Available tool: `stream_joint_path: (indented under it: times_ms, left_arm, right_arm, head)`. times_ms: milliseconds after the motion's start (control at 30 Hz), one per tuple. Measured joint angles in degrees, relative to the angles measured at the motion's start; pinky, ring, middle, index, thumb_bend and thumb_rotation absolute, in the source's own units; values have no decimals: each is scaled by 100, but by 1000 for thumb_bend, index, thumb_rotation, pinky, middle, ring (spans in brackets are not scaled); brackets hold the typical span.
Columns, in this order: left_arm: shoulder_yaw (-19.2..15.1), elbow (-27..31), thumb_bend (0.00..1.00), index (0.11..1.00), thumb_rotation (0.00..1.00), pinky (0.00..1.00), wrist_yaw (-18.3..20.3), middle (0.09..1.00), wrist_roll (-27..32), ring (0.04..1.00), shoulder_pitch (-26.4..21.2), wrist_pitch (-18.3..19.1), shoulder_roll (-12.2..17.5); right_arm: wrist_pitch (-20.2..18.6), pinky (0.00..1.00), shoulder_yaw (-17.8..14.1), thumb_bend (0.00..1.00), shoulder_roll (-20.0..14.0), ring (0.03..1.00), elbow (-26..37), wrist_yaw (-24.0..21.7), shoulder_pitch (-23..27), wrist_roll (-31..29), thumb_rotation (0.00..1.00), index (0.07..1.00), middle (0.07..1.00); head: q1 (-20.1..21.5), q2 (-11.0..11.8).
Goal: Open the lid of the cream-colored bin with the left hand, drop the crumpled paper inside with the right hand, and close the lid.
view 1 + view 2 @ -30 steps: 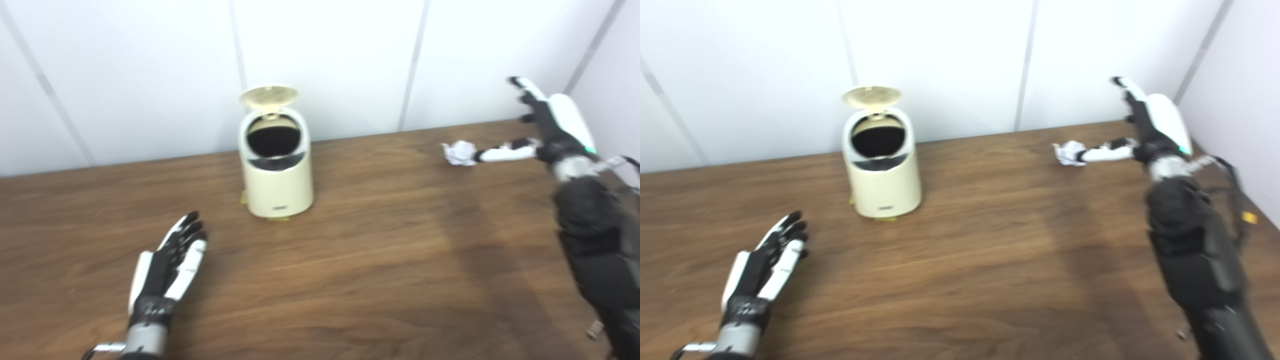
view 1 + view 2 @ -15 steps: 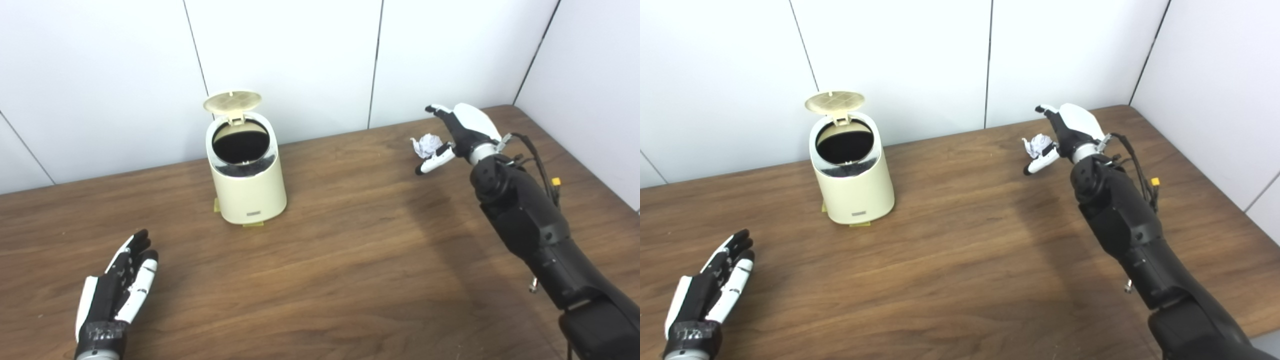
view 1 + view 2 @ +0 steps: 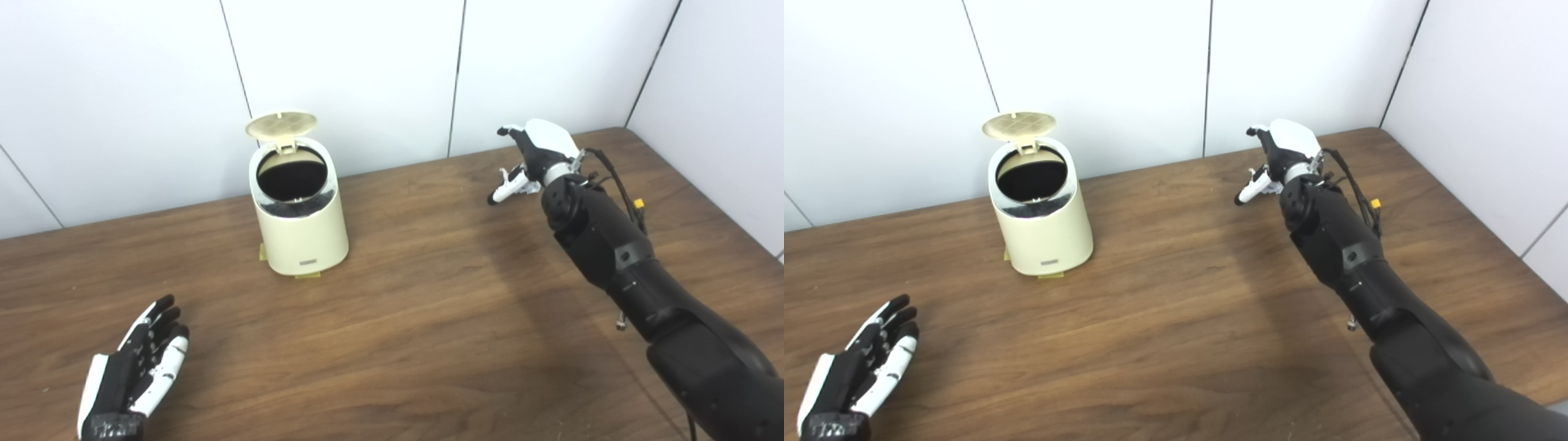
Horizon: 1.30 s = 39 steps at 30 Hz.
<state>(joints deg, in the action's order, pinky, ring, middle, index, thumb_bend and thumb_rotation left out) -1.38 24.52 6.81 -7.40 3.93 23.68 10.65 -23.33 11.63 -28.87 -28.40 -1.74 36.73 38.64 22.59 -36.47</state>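
Two hands up: my left hand (image 3: pixel 131 376) hovers spread and empty above tabletop (image 3: pixel 429 318). My right hand (image 3: pixel 531 156) covers the crumpled paper; grip unclear. Cream-colored bin (image 3: pixel 300 211) upright, lid (image 3: pixel 281 123) open.

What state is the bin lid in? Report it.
Open. The lid stands tipped back behind the cream bin, leaving its dark round mouth uncovered. Whether anything lies inside cannot be told.

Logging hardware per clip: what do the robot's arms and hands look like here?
Both robot hands are black with white shells and finger segments: left robot hand, right robot hand. The right arm is bulky matte black, with black cables and a small yellow connector near the wrist.
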Motion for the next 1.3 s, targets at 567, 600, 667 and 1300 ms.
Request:
stream_joint_path:
  times_ms: [567,600,667,1300]
  left_arm:
    - [89,361,169,966,288,881,67,898,102,882,-97,301,-155]
    - [48,362,167,966,268,878,64,898,187,880,-101,301,-191]
    - [5,362,164,966,256,884,65,901,283,883,-99,301,-246]
    - [-42,408,183,972,287,914,58,914,535,898,-73,301,-288]
  right_arm:
    - [-165,727,-189,874,-306,824,42,-75,-88,-171,102,816,856]
    - [-165,739,-167,872,-325,822,42,-83,-97,-168,105,814,853]
    - [-163,760,-135,874,-353,813,42,-94,-104,-165,102,807,839]
    - [320,600,-108,877,-310,714,-458,310,-192,-354,55,750,756]
  head:
    - [-44,-44]
    - [-52,-44]
    - [-96,-62]
    - [-228,-62]
